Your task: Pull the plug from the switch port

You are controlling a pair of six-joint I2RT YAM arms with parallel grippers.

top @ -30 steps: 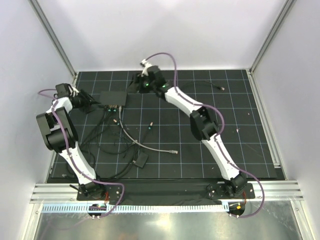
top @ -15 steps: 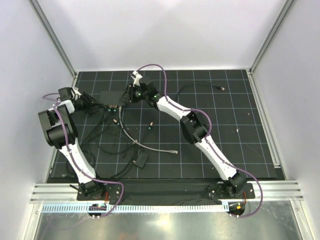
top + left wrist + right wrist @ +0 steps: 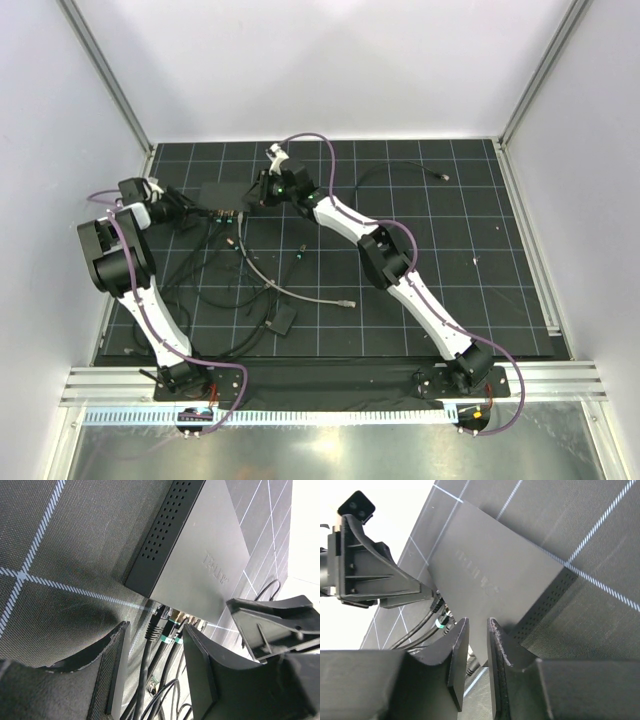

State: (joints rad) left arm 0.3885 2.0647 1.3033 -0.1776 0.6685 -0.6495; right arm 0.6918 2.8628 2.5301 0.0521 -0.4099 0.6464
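The switch is a flat dark-grey box at the back left of the mat. Several black cables are plugged into its front edge. In the left wrist view the switch lies ahead, and a black plug with green-banded plugs beside it sits in its ports. My left gripper is open, its fingers either side of the black cable just behind the plug. My right gripper has its jaws a narrow gap apart, empty, over the switch's right end.
Loose black cables spread in front of the switch. A grey cable with a plug end, a small black block and a small connector lie mid-mat. Another cable end is at the back right. White walls enclose the mat.
My right arm has swung left and brought its gripper down to the switch's right end. My left gripper has shifted slightly and stays at the plug side.
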